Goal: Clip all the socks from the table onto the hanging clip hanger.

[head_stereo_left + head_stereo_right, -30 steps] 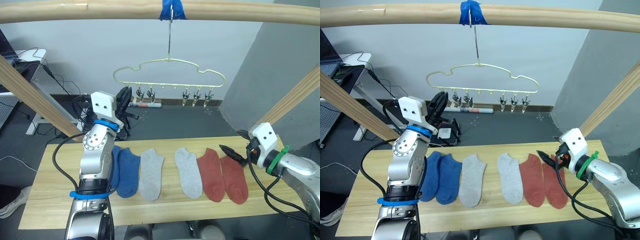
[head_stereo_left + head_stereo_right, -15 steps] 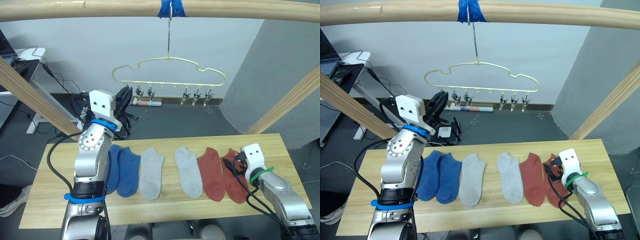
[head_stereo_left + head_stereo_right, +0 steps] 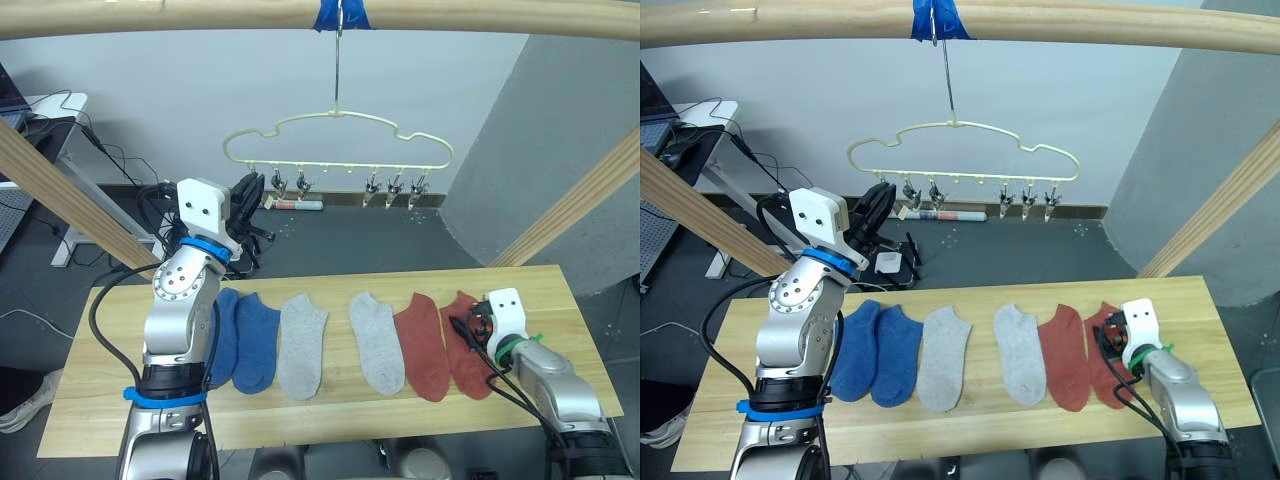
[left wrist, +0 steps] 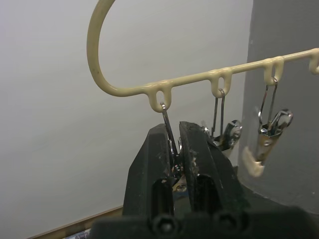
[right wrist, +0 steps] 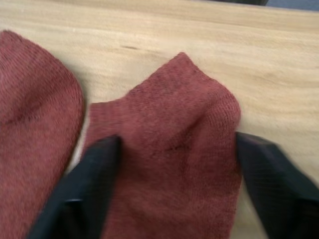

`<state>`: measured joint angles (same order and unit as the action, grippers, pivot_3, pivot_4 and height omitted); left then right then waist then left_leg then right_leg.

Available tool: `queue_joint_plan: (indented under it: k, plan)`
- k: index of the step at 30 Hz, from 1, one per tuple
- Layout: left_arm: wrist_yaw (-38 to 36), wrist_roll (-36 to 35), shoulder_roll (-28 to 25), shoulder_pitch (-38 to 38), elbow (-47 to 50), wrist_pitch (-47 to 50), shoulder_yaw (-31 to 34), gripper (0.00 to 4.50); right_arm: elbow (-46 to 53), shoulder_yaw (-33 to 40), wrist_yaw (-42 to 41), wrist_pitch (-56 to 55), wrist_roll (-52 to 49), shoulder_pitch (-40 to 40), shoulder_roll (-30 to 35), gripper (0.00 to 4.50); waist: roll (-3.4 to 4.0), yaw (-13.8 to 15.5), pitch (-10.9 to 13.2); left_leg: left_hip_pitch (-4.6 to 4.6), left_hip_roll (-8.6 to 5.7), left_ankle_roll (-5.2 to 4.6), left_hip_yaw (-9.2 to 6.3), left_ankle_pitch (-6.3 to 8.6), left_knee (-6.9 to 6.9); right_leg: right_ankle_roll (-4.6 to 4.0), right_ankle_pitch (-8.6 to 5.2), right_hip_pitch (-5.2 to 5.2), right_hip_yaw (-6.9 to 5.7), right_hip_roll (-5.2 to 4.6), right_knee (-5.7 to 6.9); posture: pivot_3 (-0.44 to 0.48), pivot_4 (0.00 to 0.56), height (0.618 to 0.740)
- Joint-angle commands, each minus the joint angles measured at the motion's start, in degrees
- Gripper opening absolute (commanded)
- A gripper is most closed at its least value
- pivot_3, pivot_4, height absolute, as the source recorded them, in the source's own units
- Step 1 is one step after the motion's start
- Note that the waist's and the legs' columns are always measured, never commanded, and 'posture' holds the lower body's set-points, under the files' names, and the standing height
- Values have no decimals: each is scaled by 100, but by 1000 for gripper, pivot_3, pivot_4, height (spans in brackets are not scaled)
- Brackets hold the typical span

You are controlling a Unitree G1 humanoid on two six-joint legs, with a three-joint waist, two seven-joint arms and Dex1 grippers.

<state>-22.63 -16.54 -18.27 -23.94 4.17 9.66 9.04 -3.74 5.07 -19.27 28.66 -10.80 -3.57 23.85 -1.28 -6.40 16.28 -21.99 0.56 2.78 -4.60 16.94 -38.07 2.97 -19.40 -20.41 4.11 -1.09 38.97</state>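
Observation:
Six socks lie in a row on the table [image 3: 100, 400]: two blue [image 3: 257, 342], two light grey [image 3: 303, 346] and two rust-red [image 3: 421, 346]. My right gripper [image 3: 468, 330] is down at the rightmost rust-red sock [image 5: 174, 149]. It is open, with one finger [image 5: 94, 184] on each side of the sock's upper end. The cream clip hanger [image 3: 338, 135] hangs from the pole. My left gripper [image 4: 174, 149] is raised to the hanger's leftmost metal clip [image 4: 167, 122] and is shut on it. My left arm hides part of the outer blue sock.
A thick wooden pole [image 3: 200, 15] crosses overhead, with blue tape [image 3: 340, 12] where the hook hangs. Slanted wooden beams [image 3: 60, 185] stand at both sides. A grey wall [image 3: 560, 130] rises at the back right. Cables and a small desk [image 3: 50, 110] sit far left.
My right arm has come down from above the table's right end to the rightmost rust-red sock. My left gripper has stayed at the hanger's leftmost clip.

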Motion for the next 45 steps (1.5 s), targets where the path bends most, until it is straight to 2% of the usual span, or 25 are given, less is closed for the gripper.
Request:
queue_joint_plan:
  k: [1, 7, 8, 15, 21, 24, 28, 34, 45]
  plan:
    - [-67, -87, -68, 11, 277, -6, 32, 0, -131, 116, -14, 115, -8, 30, 6, 2218, 0, 0, 0, 0, 0, 0, 0, 0, 0, 0, 0, 0, 0, 0, 0, -170, 297, 740]
    - [-313, -443, -118, 28, 358, 318, 78, 0, -10, 39, -121, -59, 178, 85, 134, 89, -1, 3, 0, 0, 0, 0, -1, 0, 0, 0, 0, 1, -1, -1, 0, -169, 291, 740]
    - [-390, -582, -152, 27, 421, 465, 104, 0, 185, -28, -222, -193, 231, 108, 219, 39, -1, 5, 0, 0, 0, 0, 0, 0, -1, 0, 0, 1, 0, -1, 0, -170, 289, 740]
    - [-536, -1551, -390, -42, 925, 1599, 324, 0, 1716, -706, -766, -940, 688, -85, 674, 39, 6, -22, 16, -1, 5, 5, 2, -3, 2, 0, 0, -6, 0, 1, 2, -181, 284, 740]
    - [-307, -2262, -396, -101, 1340, 2414, 505, 0, 2372, -1685, -654, -960, 1206, -653, 231, 39, -1, -3, 19, -8, 6, 27, -5, -15, 7, 0, 0, -12, -5, 1, 0, -179, 281, 740]
    - [-112, -2544, -337, -149, 1474, 2695, 592, 0, 2385, -2127, -495, -1041, 1615, -979, -65, 39, -4, 19, 20, -23, 2, 32, -7, -17, 2, 0, 0, -23, -7, -5, -1, -179, 280, 740]
    - [81, -2824, -279, -216, 1560, 2948, 663, 0, 2220, -2528, -296, -1038, 2008, -1367, -485, 39, -6, 31, 19, -88, -1, 56, -11, -33, -13, 4, 8, -91, -10, -7, 10, -183, 281, 740]
    - [219, -3020, -239, -252, 1612, 3097, 653, 0, 1793, -2820, -104, -1195, 2338, -1860, -1001, 39, -6, 9, 19, -89, 2, 58, -9, -35, -9, 1, 10, -98, -12, -7, 12, -185, 279, 740]
    - [415, -3205, -171, -224, 1708, 3186, 620, 0, 1440, -3100, -112, -1412, 2498, -2116, -1558, 39, -6, 2, 19, -89, 3, 58, -8, -35, -10, -1, 12, -100, -12, -7, 15, -177, 280, 740]
